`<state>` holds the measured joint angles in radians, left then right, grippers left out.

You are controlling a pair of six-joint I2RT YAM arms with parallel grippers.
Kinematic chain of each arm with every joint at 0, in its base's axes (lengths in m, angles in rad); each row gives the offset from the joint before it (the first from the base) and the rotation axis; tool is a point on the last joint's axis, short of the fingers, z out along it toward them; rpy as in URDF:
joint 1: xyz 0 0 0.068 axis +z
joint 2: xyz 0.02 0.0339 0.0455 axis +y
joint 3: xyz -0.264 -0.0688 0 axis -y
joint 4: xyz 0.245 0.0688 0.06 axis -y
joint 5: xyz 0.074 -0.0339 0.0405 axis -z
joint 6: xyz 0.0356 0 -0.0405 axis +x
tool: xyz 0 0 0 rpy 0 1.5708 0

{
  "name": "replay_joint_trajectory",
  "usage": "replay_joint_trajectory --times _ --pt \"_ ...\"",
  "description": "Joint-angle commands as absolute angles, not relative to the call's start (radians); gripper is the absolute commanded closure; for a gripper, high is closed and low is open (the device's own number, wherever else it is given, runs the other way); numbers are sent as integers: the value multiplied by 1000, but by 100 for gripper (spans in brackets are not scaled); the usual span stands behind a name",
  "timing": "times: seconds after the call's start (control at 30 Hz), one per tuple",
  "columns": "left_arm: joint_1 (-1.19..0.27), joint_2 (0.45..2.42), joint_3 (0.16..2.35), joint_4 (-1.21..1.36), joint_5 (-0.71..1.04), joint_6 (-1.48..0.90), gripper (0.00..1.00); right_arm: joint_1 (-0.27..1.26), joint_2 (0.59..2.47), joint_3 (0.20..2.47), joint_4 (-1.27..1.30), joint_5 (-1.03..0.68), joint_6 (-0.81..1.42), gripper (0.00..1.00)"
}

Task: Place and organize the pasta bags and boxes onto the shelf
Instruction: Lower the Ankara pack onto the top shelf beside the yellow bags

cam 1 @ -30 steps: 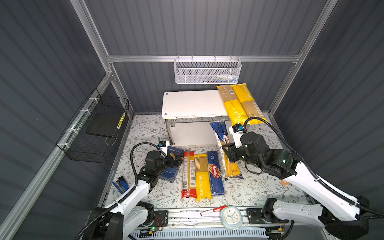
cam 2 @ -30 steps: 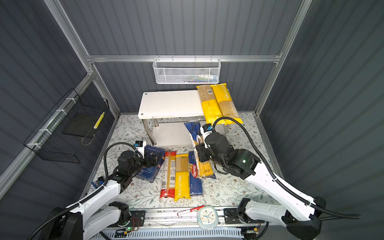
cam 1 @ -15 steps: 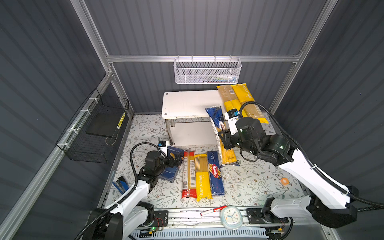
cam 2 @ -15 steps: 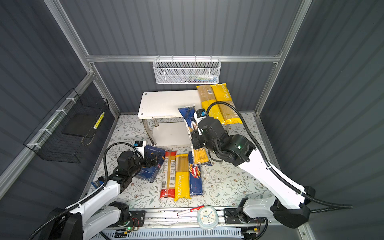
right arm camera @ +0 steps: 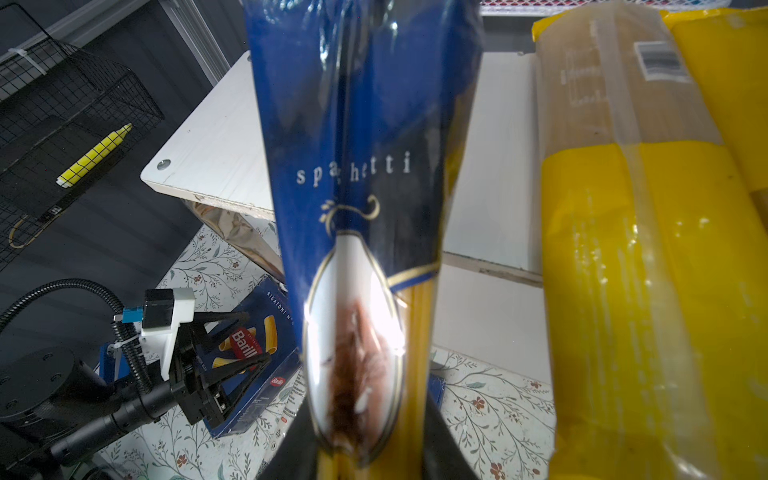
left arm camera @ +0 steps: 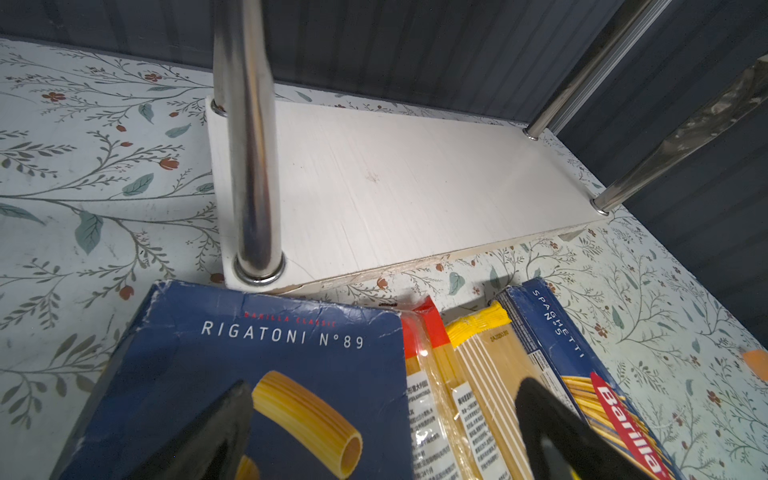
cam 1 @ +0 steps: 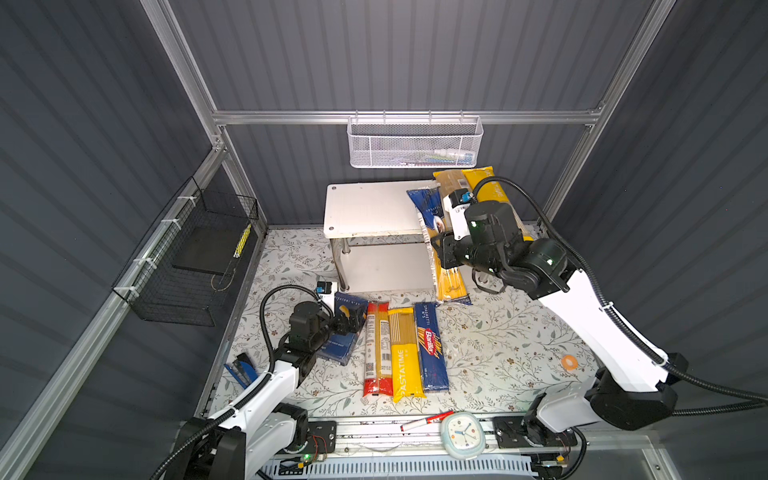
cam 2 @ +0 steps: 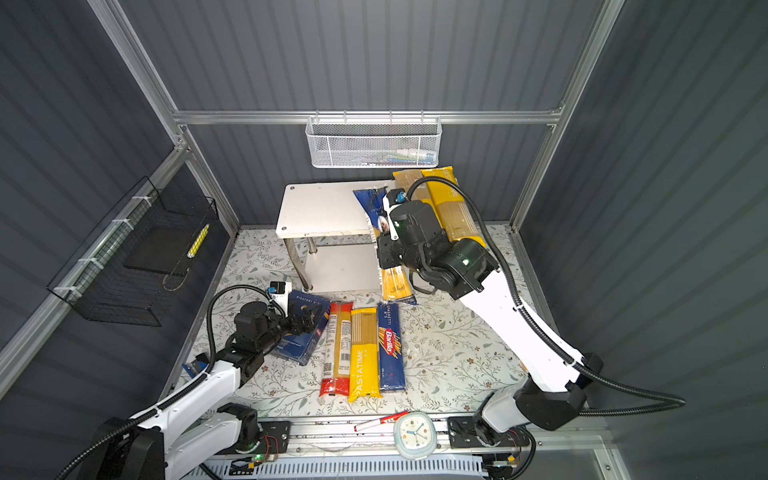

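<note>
My right gripper (cam 1: pixel 441 251) is shut on the blue-yellow spaghetti bag (cam 1: pixel 430 216), holding it slanted in the air. The bag's upper end reaches over the right part of the shelf's top board (cam 1: pixel 370 208); the bag (right arm camera: pixel 357 166) fills the middle of the right wrist view. Two yellow bags (cam 1: pixel 490 191) lie on the top board's right end. On the mat lie the rigatoni box (cam 1: pixel 343 345), a red-ended bag (cam 1: pixel 377 349), a PASTATIME bag (cam 1: pixel 405 353) and the spaghetti box (cam 1: pixel 430 345). My left gripper (left arm camera: pixel 382 415) hovers open over the rigatoni box (left arm camera: pixel 249 374).
A white mesh basket (cam 1: pixel 415 143) hangs on the back wall above the shelf. A black wire basket (cam 1: pixel 195 257) with a yellow marker hangs on the left wall. A clock (cam 1: pixel 461 430) and a red pen (cam 1: pixel 426 419) lie at the front rail.
My right gripper has carried the blue-yellow bag up and back from the mat, so its upper end now lies over the shelf's top board. The left arm has not moved.
</note>
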<state>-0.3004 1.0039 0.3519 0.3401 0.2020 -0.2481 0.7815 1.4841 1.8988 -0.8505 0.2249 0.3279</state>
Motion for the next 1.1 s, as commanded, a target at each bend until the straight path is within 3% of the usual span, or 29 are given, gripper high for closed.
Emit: replay_joint_trajectory --times 0.0,0.57,1.07 --pt "-302 986 350 325 193 -249 0 746 1480 1983 -762 199 301 96" --pt "-302 991 350 324 181 -242 1 616 1809 2379 -839 91 280 92" --pt "-302 982 351 319 184 -244 0 553 1853 2365 -833 98 311 80"
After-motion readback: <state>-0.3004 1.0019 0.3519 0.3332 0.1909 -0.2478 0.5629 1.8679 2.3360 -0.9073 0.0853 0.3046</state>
